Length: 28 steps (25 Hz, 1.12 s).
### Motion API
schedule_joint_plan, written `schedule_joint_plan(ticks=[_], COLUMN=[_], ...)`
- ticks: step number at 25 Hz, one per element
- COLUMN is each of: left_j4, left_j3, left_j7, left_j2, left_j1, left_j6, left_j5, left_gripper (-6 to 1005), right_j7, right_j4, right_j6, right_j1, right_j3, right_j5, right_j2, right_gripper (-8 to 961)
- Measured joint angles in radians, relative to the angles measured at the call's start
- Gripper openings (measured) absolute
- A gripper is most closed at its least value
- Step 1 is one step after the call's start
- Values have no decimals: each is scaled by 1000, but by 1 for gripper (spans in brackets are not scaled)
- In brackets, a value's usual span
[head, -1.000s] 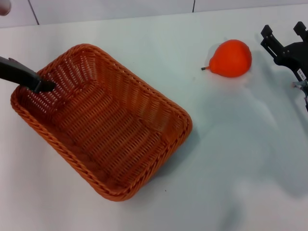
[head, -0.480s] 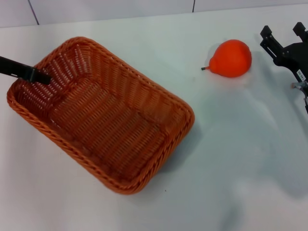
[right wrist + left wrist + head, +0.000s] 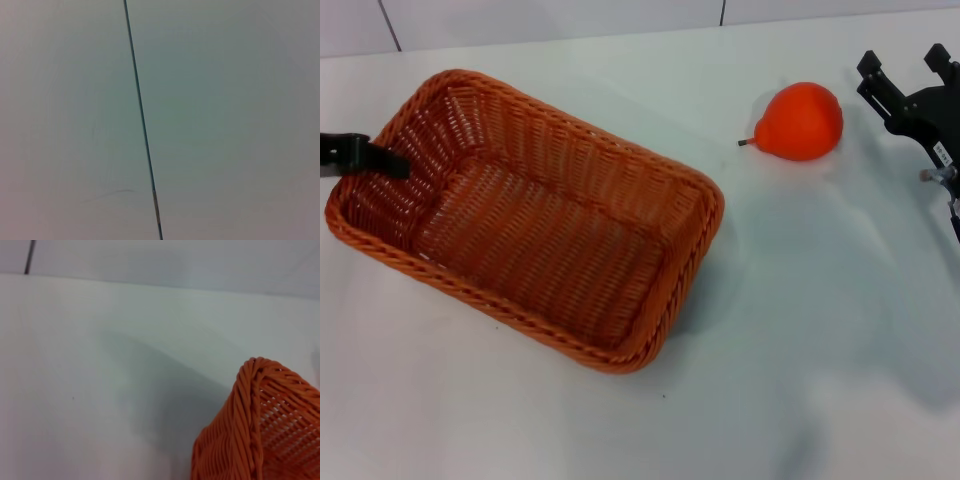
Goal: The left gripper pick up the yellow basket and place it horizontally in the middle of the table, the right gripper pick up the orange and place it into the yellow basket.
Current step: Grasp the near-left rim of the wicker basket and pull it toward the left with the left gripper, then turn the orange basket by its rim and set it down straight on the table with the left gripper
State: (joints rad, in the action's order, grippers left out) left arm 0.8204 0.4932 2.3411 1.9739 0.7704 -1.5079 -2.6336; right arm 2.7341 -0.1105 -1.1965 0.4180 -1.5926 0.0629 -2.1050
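The basket (image 3: 535, 225), an orange-brown wicker rectangle, lies left of centre on the white table (image 3: 790, 330), its long side slanting slightly from far left to near right. My left gripper (image 3: 382, 162) reaches in from the left edge; one dark finger shows inside the basket's left short wall, gripping that rim. One basket corner fills the lower right of the left wrist view (image 3: 265, 430). The orange (image 3: 803, 121) lies at the far right, stem pointing left. My right gripper (image 3: 908, 68) hovers open just right of the orange, apart from it.
The table's far edge meets a pale wall with dark seams (image 3: 388, 22). The right wrist view shows only a pale surface with one dark seam (image 3: 142, 120). Bare tabletop lies in front of the basket and between basket and orange.
The basket has turned from a steep diagonal to a shallower one across the table, its left end swinging left and back with my left gripper. The orange and right gripper have stayed put.
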Motion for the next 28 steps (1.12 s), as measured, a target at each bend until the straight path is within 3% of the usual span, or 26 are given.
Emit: schedule_joint_plan(ticks=[8, 12, 18, 23, 28], left_j4=[-96, -104, -91, -26, 21], left_j3=[-62, -74, -139, -149, -143], left_j7=[1, 8, 5, 2, 2], left_j2=[-36, -28, 21, 91, 139], left_j1=[-96, -141, -189, -235, -253], left_j6=[-8, -2, 24, 80, 123], left_j5=[220, 270, 289, 320, 340], left_gripper=[175, 175, 174, 177, 181], right_j7=[-1, -1, -1, -1, -1], right_j4=[-1, -2, 1, -1, -2], right_j6=[7, 9, 16, 26, 39], right_j1=[12, 13, 17, 17, 19], right_j3=[0, 0, 0, 0, 0], right_j5=[0, 0, 0, 0, 0], right_j2=[2, 2, 2, 2, 2], right_gripper=[946, 946, 946, 947, 946])
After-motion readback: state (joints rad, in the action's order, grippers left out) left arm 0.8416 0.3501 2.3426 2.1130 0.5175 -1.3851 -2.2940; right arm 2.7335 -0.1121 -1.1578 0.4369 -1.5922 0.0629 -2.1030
